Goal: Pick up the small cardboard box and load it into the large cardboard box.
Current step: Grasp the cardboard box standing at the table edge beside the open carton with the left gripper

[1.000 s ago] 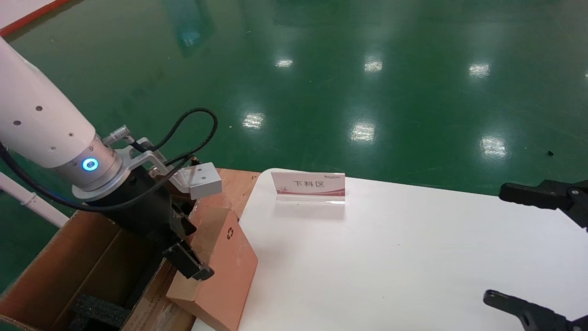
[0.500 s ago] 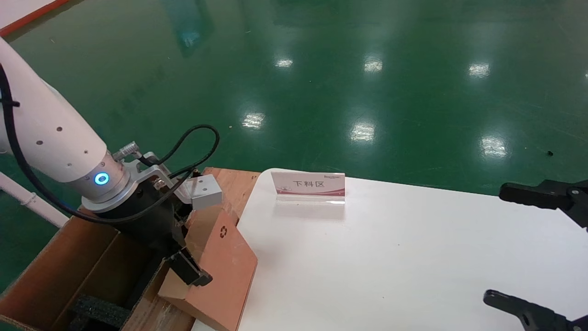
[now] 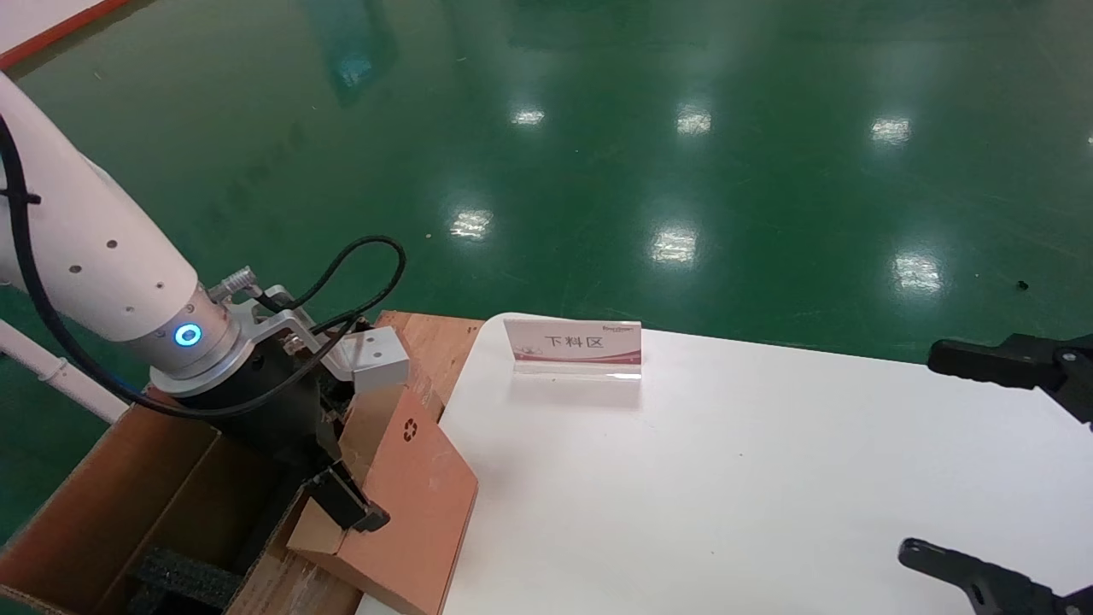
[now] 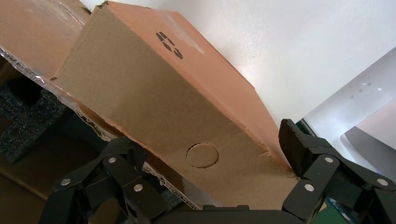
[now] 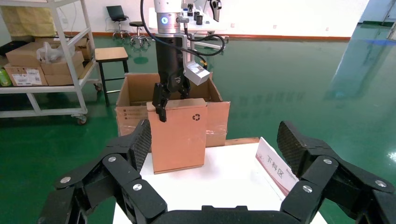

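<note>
The small cardboard box (image 3: 418, 504), brown with a black recycling mark, stands tilted at the white table's left edge, its top leaning towards the large cardboard box (image 3: 77, 478). My left gripper (image 3: 341, 465) is open around the small box's upper end; one finger (image 3: 346, 506) shows and the other is hidden behind the box. The left wrist view shows the small box (image 4: 154, 88) between the fingers of my left gripper (image 4: 210, 154). The right wrist view shows the small box (image 5: 180, 135) in front of the large box (image 5: 135, 93). My right gripper (image 3: 922, 453) is open and empty at the table's right.
A red-and-white sign (image 3: 572, 346) stands at the far edge of the white table (image 3: 726, 478). Black foam (image 3: 184, 576) lies inside the large box. A taped flap (image 4: 32, 32) lies beside the small box. Shelves with cartons (image 5: 42, 60) and a stool (image 5: 111, 55) stand beyond.
My left gripper has moved slightly left and down with the small box, tipping its top further over the large box. The right arm has not moved.
</note>
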Robot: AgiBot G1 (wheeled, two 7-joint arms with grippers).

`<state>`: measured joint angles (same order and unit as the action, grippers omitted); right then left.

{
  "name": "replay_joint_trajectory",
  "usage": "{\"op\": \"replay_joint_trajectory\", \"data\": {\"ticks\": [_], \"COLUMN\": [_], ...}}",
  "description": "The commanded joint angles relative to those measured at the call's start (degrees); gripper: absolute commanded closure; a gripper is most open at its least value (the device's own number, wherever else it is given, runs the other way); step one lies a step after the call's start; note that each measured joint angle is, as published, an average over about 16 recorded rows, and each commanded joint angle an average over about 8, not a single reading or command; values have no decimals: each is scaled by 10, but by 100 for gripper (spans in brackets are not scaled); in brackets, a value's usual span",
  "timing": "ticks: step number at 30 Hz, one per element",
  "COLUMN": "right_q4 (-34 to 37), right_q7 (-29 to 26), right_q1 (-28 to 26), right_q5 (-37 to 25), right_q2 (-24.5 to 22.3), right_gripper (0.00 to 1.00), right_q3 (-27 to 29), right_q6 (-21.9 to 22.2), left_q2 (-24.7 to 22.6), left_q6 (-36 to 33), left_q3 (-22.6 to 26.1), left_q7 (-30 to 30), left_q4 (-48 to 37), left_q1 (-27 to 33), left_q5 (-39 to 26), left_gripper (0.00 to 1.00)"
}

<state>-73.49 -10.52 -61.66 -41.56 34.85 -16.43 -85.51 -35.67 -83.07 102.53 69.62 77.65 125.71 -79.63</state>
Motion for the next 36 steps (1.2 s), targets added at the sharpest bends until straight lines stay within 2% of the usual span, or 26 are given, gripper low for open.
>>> {"op": "replay_joint_trajectory", "data": {"ticks": [1, 36], "right_q4": [0, 0], "right_q7": [0, 0], "right_q1": [0, 0], "right_q5": [0, 0], "right_q2": [0, 0], "right_gripper": [100, 100], "right_q3": [0, 0], "right_q6": [0, 0], "left_q2": [0, 0], "left_q6": [0, -1], "left_q3": [0, -11], "left_q7": [0, -5], "left_q4": [0, -11], "left_q1": [0, 11], "left_q5": [0, 12], "left_gripper": [100, 100]}}
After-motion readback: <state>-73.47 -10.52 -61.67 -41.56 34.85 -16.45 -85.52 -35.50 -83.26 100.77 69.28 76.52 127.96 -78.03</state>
